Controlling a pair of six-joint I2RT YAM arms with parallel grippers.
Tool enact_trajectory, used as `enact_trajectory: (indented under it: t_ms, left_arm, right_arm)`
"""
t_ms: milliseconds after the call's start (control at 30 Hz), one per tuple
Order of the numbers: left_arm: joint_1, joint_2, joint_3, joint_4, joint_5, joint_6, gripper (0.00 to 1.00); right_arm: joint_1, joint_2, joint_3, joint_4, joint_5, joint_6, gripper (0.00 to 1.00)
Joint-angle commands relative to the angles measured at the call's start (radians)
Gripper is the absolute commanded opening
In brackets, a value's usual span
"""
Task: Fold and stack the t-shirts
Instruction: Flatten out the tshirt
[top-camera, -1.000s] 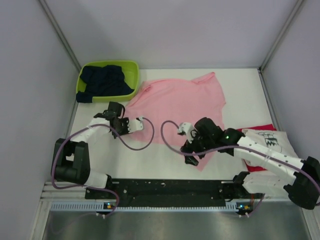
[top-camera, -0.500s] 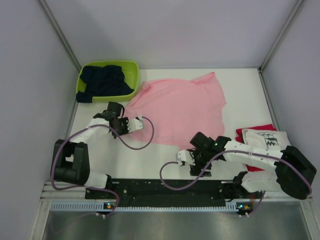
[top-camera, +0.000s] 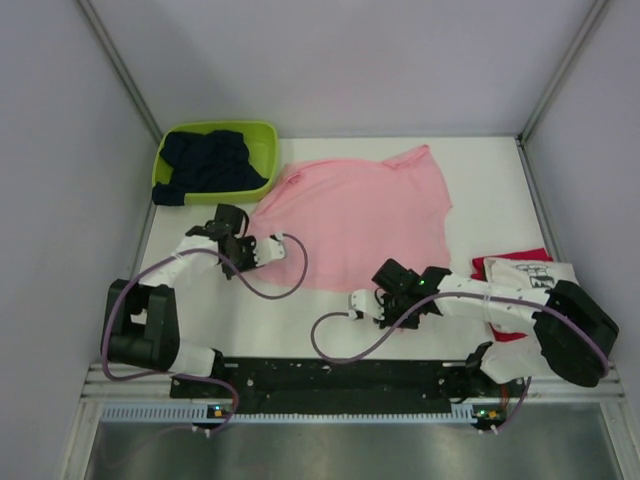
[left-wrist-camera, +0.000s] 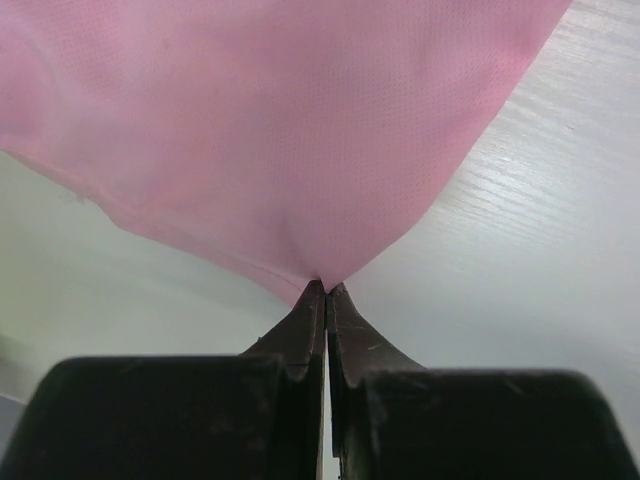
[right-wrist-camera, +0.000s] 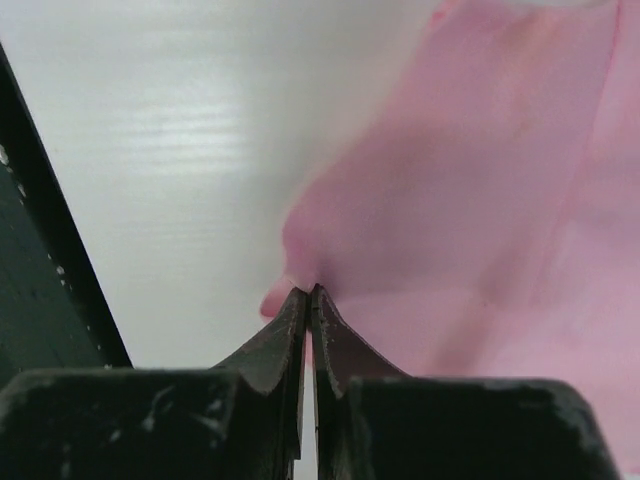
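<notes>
Top view: pink t-shirt (top-camera: 360, 220) spread on tabletop (top-camera: 480, 170). Near edge held by left claw (top-camera: 264, 247) and right claw (top-camera: 383, 297). Judged first fold; next, carry both corners to the far hem. Navy tee (top-camera: 205, 160) in basket (top-camera: 265, 130); white tee (top-camera: 530, 280) on red tee (top-camera: 500, 262), beside the right arm.
Left wrist: left claw (left-wrist-camera: 326, 290) clamped on pink t-shirt (left-wrist-camera: 280, 130).
Right wrist: right claw (right-wrist-camera: 308, 293) clamped on pink t-shirt (right-wrist-camera: 480, 200).

No lettering, brand or number can be read anywhere; the black print on the white t-shirt (top-camera: 520, 272) at the worktop's (top-camera: 480, 170) right edge is too small to make out.
</notes>
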Motion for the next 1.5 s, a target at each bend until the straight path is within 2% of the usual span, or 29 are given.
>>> enact_trajectory:
  t_ms: [0, 133, 267, 400, 500, 600, 700, 767, 833, 900, 933, 1000, 1167, 1367, 1467]
  left_arm:
    - [0.002, -0.063, 0.086, -0.111, 0.037, -0.065, 0.00]
    - [-0.024, -0.110, 0.203, -0.249, 0.092, -0.144, 0.00]
    - [-0.093, -0.162, 0.365, -0.395, 0.103, -0.235, 0.00]
    - [-0.226, -0.211, 0.578, -0.536, 0.053, -0.324, 0.00]
    - [-0.306, -0.221, 0.775, -0.591, 0.014, -0.394, 0.00]
    - [-0.312, -0.215, 0.942, -0.588, -0.033, -0.453, 0.00]
    - [-0.311, -0.195, 0.999, -0.521, -0.115, -0.474, 0.00]
    - [-0.314, -0.166, 1.004, -0.466, -0.130, -0.473, 0.00]
    - [-0.318, -0.115, 1.022, -0.414, -0.133, -0.483, 0.00]
    - [-0.317, -0.060, 1.056, -0.355, -0.139, -0.500, 0.00]
    - [-0.317, -0.034, 1.068, -0.310, -0.203, -0.519, 0.00]
    - [-0.317, 0.021, 1.091, -0.204, -0.272, -0.514, 0.00]
    - [-0.314, 0.231, 1.241, 0.009, -0.414, -0.493, 0.00]
    - [-0.315, 0.535, 1.612, 0.244, -0.569, -0.389, 0.00]
    - [-0.315, 0.598, 1.664, 0.450, -0.647, -0.251, 0.00]
  right_arm:
    - [-0.024, -0.144, 0.062, -0.150, 0.211, 0.105, 0.00]
    - [-0.095, -0.401, 0.184, -0.251, 0.337, 0.139, 0.00]
    - [-0.123, -0.567, 0.416, -0.314, 0.517, 0.128, 0.00]
    - [-0.123, -0.612, 0.640, -0.301, 0.734, 0.084, 0.00]
    - [-0.123, -0.612, 0.760, -0.243, 0.805, 0.025, 0.00]
    - [-0.124, -0.615, 0.789, -0.125, 0.843, -0.048, 0.00]
    - [-0.123, -0.600, 0.785, 0.003, 0.855, -0.129, 0.00]
    - [-0.141, -0.557, 0.791, 0.101, 0.846, -0.182, 0.00]
    - [-0.248, -0.488, 0.827, 0.139, 0.762, -0.196, 0.00]
    - [-0.471, -0.395, 0.881, 0.138, 0.551, -0.118, 0.00]
    - [-0.588, -0.341, 0.909, 0.138, 0.424, -0.060, 0.00]
    - [-0.720, -0.220, 0.979, 0.150, 0.290, 0.022, 0.00]
    - [-0.831, 0.072, 1.178, 0.224, 0.193, 0.059, 0.00]
    - [-0.972, 0.388, 1.629, 0.250, 0.156, 0.158, 0.00]
    - [-1.026, 0.489, 1.859, 0.244, 0.060, 0.197, 0.00]
